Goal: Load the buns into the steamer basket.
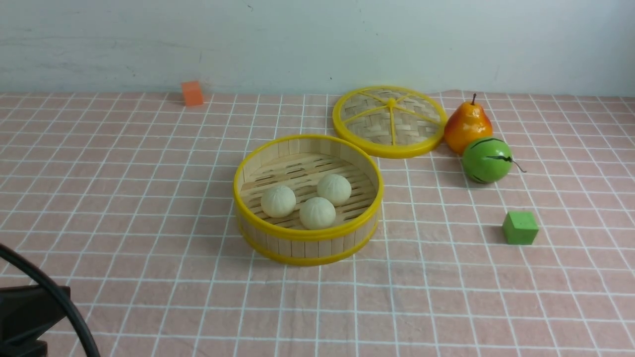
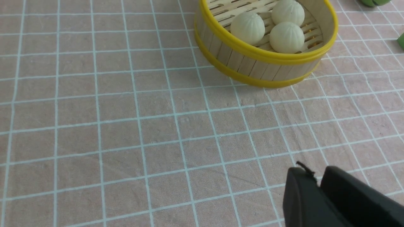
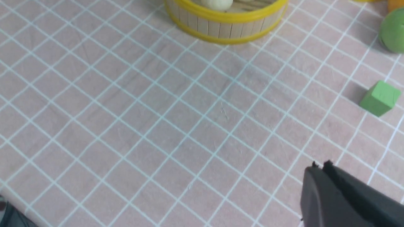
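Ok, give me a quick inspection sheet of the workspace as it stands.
Surface: pink checked cloth, lying flat.
Job's things: three buns, all inside the basket.
Clutter: lid, pear and green fruit beyond the basket on the right; green cube; orange cube.
Grippers: left gripper jaws nearly together, full closure unclear, empty; right gripper jaws shut, empty.
Cables: black cable by the left arm.
Surroundings: pale wall behind.

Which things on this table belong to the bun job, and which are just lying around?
Job: three buns, already inside the steamer basket.
Lying about: woven lid, pear, green striped fruit, green cube, orange cube.
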You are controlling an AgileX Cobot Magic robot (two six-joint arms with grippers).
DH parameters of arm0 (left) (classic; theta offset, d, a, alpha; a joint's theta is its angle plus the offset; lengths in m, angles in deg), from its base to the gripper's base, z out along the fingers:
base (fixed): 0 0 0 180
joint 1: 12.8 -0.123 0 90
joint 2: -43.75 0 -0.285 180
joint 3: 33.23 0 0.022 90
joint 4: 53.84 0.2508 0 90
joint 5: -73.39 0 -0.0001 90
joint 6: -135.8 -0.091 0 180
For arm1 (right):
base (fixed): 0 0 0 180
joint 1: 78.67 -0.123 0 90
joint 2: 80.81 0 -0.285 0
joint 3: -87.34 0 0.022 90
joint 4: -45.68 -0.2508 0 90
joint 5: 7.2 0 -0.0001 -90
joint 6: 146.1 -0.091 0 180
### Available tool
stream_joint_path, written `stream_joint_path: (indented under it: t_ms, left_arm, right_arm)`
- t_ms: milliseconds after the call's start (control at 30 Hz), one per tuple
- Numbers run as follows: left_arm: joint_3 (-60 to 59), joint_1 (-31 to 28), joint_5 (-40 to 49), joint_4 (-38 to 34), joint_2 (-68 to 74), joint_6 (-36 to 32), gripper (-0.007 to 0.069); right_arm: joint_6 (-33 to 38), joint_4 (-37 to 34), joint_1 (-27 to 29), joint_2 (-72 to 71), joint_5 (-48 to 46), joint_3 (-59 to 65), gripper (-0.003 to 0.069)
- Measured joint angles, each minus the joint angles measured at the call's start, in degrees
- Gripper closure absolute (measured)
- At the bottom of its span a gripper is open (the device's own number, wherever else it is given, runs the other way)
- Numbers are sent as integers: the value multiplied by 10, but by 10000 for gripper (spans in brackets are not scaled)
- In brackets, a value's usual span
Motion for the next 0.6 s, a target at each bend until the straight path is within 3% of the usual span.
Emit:
stream_joint_path:
  t_ms: [233,433,600]
  left_arm:
    - [0,0,0,0,0,0,533]
    - [0,0,0,0,0,0,533]
    - [0,0,0,0,0,0,533]
  right_arm:
    - [-1,-2,0,0,1,3,680]
    - [-1,5,6,-58,125,89,680]
    - [-2,13,94,-202,285,248,680]
